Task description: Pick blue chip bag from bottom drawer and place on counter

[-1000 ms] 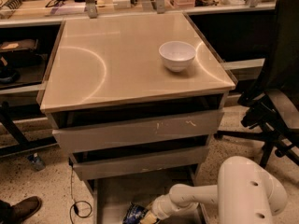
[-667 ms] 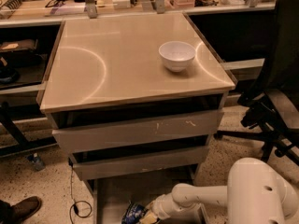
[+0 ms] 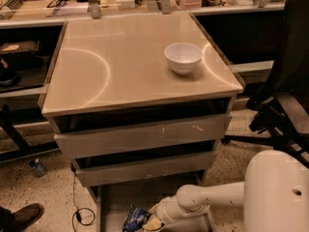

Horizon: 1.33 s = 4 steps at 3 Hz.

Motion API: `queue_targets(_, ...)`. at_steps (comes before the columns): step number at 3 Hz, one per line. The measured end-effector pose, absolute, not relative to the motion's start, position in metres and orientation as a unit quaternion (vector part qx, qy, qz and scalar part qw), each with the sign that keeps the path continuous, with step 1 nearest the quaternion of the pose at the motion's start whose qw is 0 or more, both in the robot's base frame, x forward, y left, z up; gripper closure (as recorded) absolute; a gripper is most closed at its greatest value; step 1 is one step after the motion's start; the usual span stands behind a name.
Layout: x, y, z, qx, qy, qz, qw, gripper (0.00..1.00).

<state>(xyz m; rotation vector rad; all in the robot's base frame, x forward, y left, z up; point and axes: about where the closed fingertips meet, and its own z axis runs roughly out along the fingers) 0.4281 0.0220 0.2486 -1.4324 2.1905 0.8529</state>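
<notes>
The blue chip bag (image 3: 135, 218) is held crinkled above the floor of the open bottom drawer (image 3: 116, 201), at the lower edge of the camera view. My gripper (image 3: 153, 221) reaches in from the right and grips the bag's right side. The white arm (image 3: 217, 197) stretches back to my body at the lower right. The glossy beige counter (image 3: 120, 66) is above the drawers and carries a white bowl (image 3: 183, 57) at its right.
Two upper drawers (image 3: 145, 135) (image 3: 145, 168) stand partly pulled out over the bottom one. A black office chair (image 3: 285, 100) is at the right. A cluttered worktop (image 3: 72, 1) runs behind. A shoe (image 3: 21, 216) and a cable (image 3: 79, 215) lie on the floor at the left.
My arm's white body has shifted a little to the right. The gripper stays at the bag, and has lifted it up from the floor of the bottom drawer.
</notes>
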Motion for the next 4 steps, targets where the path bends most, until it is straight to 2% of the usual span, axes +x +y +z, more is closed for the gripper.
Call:
queue_targets(2, 0.428, 0.011, 0.337, -0.530, 0.778, 0.272, 0.199, 1.00)
queue_targets(4, 0.434, 0.008, 0.358, -0.539, 0.774, 0.262, 0.205, 1.00)
